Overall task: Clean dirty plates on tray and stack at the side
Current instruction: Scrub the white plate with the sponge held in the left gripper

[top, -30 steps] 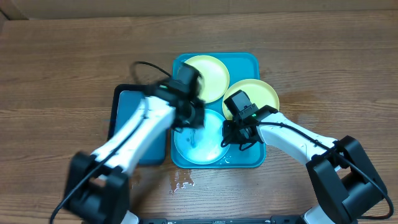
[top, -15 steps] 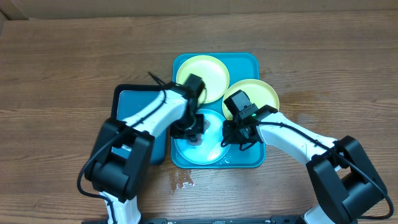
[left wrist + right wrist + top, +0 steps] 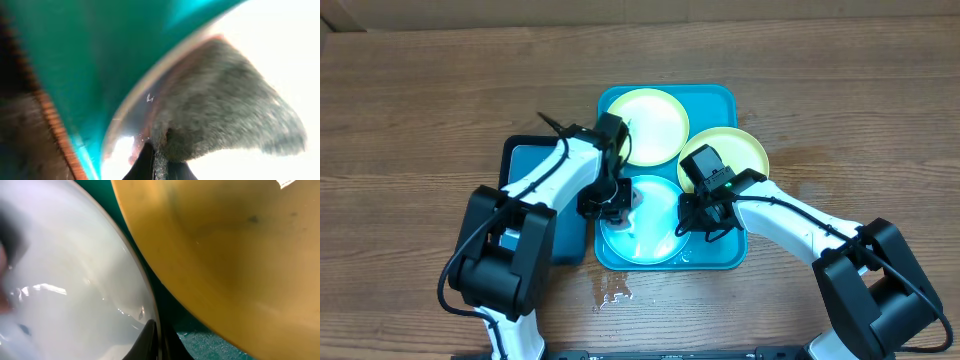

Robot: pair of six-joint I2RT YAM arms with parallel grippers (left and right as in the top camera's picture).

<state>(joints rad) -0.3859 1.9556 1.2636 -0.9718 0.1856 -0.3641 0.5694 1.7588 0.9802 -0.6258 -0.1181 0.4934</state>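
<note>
The turquoise tray (image 3: 712,100) holds three plates. One yellow-green plate (image 3: 648,125) lies at the back. A second yellow-green plate (image 3: 735,148) overlaps the tray's right rim. The light blue plate (image 3: 655,238) lies at the front, wet and shiny. My left gripper (image 3: 612,205) is shut on a grey sponge (image 3: 220,110) and presses it on the blue plate's left part (image 3: 280,40). My right gripper (image 3: 692,222) is shut on the blue plate's right rim (image 3: 145,295). The second yellow plate (image 3: 225,245) lies just beside the right gripper (image 3: 157,340).
A smaller black-rimmed blue tray (image 3: 535,170) lies on the table left of the turquoise tray, under my left arm. A small water puddle (image 3: 613,290) sits on the wooden table in front of the tray. The tray floor (image 3: 200,340) shows between the plates.
My left gripper has slid the sponge from the middle of the blue plate to its left edge. The right gripper has stayed on the rim.
</note>
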